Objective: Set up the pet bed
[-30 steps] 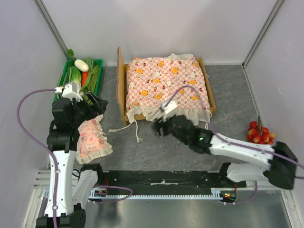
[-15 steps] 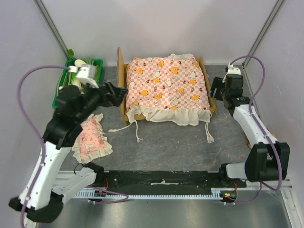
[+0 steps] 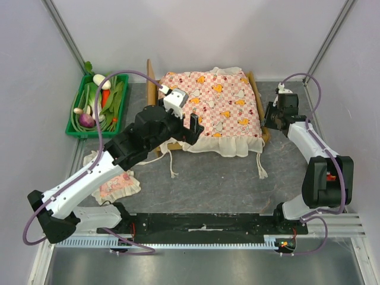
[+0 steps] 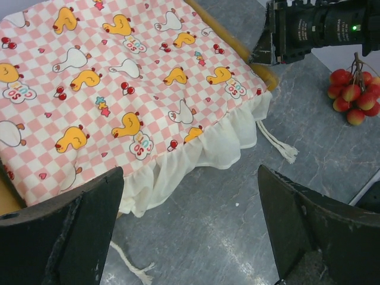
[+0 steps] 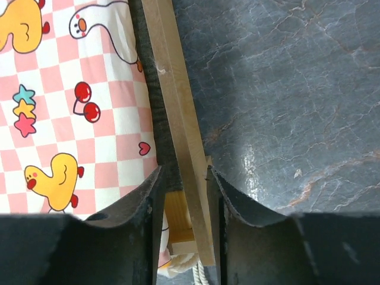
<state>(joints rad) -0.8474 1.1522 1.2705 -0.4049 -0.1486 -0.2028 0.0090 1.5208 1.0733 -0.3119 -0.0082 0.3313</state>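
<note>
Status on the bed setup:

- The light-wood rectangular pet bed (image 5: 167, 71) with the curved headboard sits at the back centre of the grey stone-look worktop (image 3: 208, 178), headboard to the left.
- Done: the pink-checked frilled mattress with orange duck prints (image 3: 208, 101) is in the frame. It looks roughly square, with the frill hanging over the near side and the tie cords trailing on the worktop.
- Not done: the small pink frilled pillow (image 3: 116, 181) lies on the worktop at near left, well apart from the bed and partly under the left arm.
- Left end effector (image 4: 190, 172): fingers wide apart with nothing between them, hovering over the near frill edge of the mattress.
- Right end effector (image 5: 184, 169): jaws straddle the bed's right side rail, one finger on the worktop side, the other on the mattress side. The gap is tight, but I can't tell whether it is actually pinching the wood.
- Not involved: a green plastic tray of vegetables (image 3: 89, 134) at far left and a bunch of red cherries (image 4: 353, 95) at right.

My read is that we're about two thirds through. What's left is squaring the bed or mattress if needed, then putting the pillow at the headboard end.
</note>
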